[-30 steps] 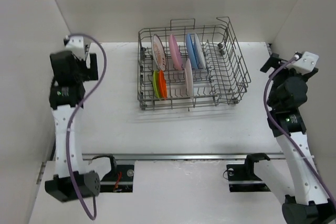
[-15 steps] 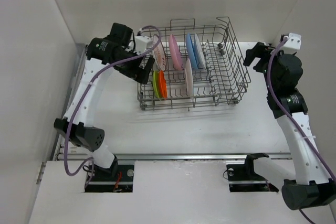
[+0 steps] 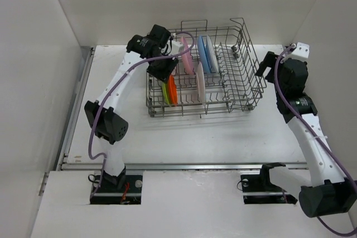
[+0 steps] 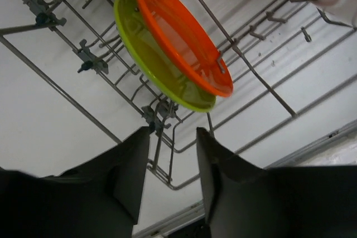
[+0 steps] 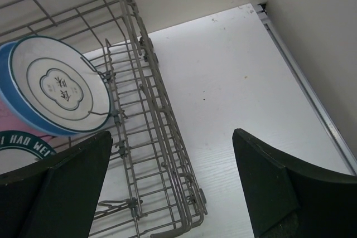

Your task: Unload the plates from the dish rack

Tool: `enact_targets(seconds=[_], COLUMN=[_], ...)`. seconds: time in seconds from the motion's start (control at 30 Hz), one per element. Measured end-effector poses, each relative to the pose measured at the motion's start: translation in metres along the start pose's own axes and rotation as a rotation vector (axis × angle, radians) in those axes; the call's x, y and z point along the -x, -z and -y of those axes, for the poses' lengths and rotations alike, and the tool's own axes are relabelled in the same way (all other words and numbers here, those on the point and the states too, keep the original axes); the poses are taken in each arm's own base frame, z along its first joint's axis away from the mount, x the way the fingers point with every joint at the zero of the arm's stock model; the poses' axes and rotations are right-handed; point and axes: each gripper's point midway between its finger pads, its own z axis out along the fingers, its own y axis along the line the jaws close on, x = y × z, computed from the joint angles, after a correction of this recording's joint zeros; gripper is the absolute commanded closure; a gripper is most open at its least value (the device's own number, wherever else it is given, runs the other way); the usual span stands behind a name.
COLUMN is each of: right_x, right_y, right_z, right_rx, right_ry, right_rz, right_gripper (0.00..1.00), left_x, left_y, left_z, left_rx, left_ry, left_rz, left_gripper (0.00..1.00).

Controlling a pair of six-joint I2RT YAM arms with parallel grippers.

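step: first pick, by my read. Every plate I can see stands in the rack and none lies on the desk.
left pincer point(image 4: 172, 135): above the rack's far-left part, pointing down. Fingers are half-clenched with a slim gap, and nothing sits in that gap, only rack wire behind it.
right pincer point(image 5: 172, 133): released wide and empty, hanging just outside the rack's right end.
rack: large grey wire dish rack point(image 3: 245, 85) with upright tines and raised wire handles, on the flat white desk point(image 3: 195, 137).
plates: glossy orange round plate point(image 4: 184, 43) on edge with a lime green round plate point(image 4: 150, 54) close beside it, in the near-left slots below the left pincer. Can't tell if they touch. A pink round plate point(image 3: 188, 59) and a blue-rimmed round plate with white centre point(image 5: 50, 87) stand in the far row. A pale round plate point(image 3: 200, 87) stands near the middle.
hidden: the left arm covers the slot left of the pink plate.
next move: my guess is to straddle one rim, clench, and lift straight up clear of the tines. The rims sit close, so catching two is a risk.
materials: the plates look smooth, hard, thin-edged and likely slippery. The rack is rigid open wire, and its tines could snag a tilted plate.
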Motion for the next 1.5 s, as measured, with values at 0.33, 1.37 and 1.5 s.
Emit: enact_targets(seconds=[0.33, 1.37, 1.5], right_x=[-0.015, -0.06, -0.06], right_y=[-0.024, -0.071, -0.071], right_z=[0.0, 0.0, 0.0], right_rx=[-0.031, -0.072, -0.072], right_ry=[0.01, 0.056, 0.058], right_rz=[-0.021, -0.108, -0.109], right_gripper=[0.06, 0.06, 0.06], left_x=[0.011, -0.005, 0.002], left_y=[-0.041, -0.085, -0.082], left_z=[-0.017, -0.022, -0.019], left_rx=[0.079, 0.087, 0.056], left_ry=[0.081, 0.23, 0.246], left_rz=[-0.018, -0.094, -0.083], left_gripper=[0.81, 1.0, 1.0])
